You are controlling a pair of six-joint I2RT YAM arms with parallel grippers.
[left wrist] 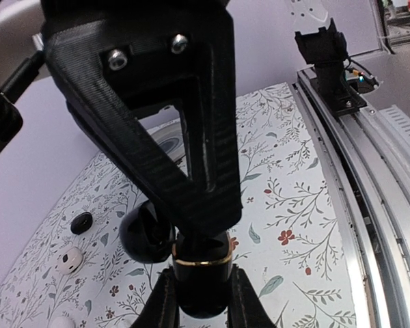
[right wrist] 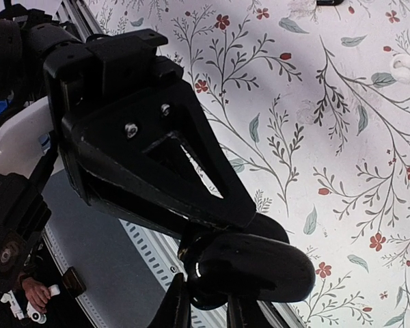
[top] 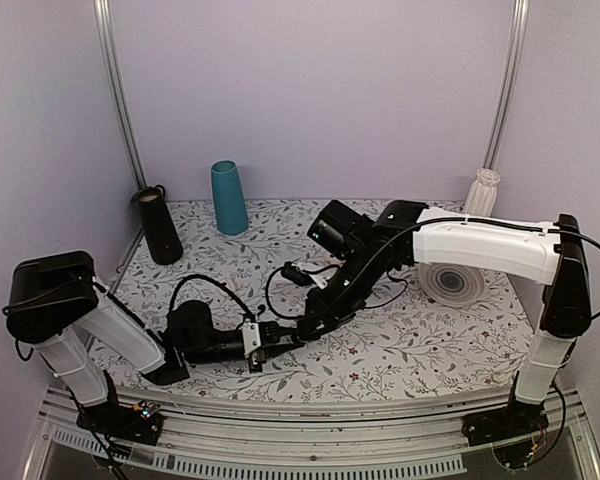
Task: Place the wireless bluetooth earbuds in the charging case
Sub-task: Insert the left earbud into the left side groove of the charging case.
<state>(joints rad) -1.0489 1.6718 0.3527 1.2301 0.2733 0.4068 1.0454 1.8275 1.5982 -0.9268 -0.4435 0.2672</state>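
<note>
The charging case (left wrist: 201, 287), black with a gold rim, stands between the fingers of my left gripper (left wrist: 203, 277), which is shut on it. Its lid (left wrist: 145, 234) hangs open to the left. In the top view the left gripper (top: 268, 346) meets my right gripper (top: 300, 326) near the table's front. The right gripper (right wrist: 208, 295) is shut on a small glossy black piece (right wrist: 210, 277), apparently one of the earbuds, held at the case's mouth. The right finger frame (left wrist: 184, 137) hides the inside of the case.
A black oval lump (left wrist: 82, 222) and a white rounded case (left wrist: 70, 260) lie on the floral cloth to the left. A teal cup (top: 229, 198), a black cylinder (top: 160, 225), a white bottle (top: 483, 192) and a round pale dish stand further back. The metal rail (left wrist: 369, 178) runs along the near edge.
</note>
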